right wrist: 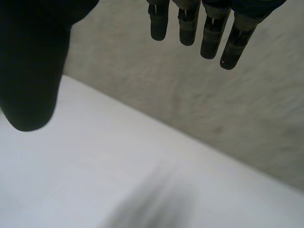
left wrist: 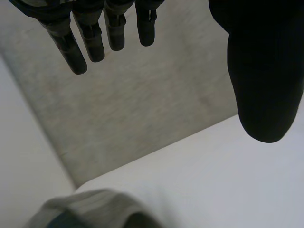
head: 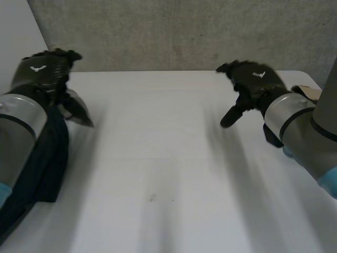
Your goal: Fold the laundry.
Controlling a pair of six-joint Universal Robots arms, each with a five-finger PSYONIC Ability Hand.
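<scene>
dark cloth bunched at the near left, no fold made yet

dark navy crumpled cloth (head: pixel 50 158) lies in a heap along the near left edge of the white flat table (head: pixel 168 158), under the left forearm. a greyer flap of cloth (head: pixel 79 110) hangs just beside the left hand (head: pixel 45 71); i cannot tell if it belongs to the same garment. this hand is raised at the far left corner, fingers straight, thumb well apart, holding nothing. the right hand (head: pixel 255 84) hovers over the far right of the table, likewise spread wide and empty.

judging from this, work on the dark cloth is at its very start: it is neither spread flat nor creased, so laying out, smoothing and every fold are left.

room is generous. the whole middle and right of the table lie bare between the hands. limits are the rough grey wall (head: pixel 184 31) along the far edge, the left edge where the cloth sits and could slide off, and a small tan object (head: pixel 308 92) near the right arm.
</scene>
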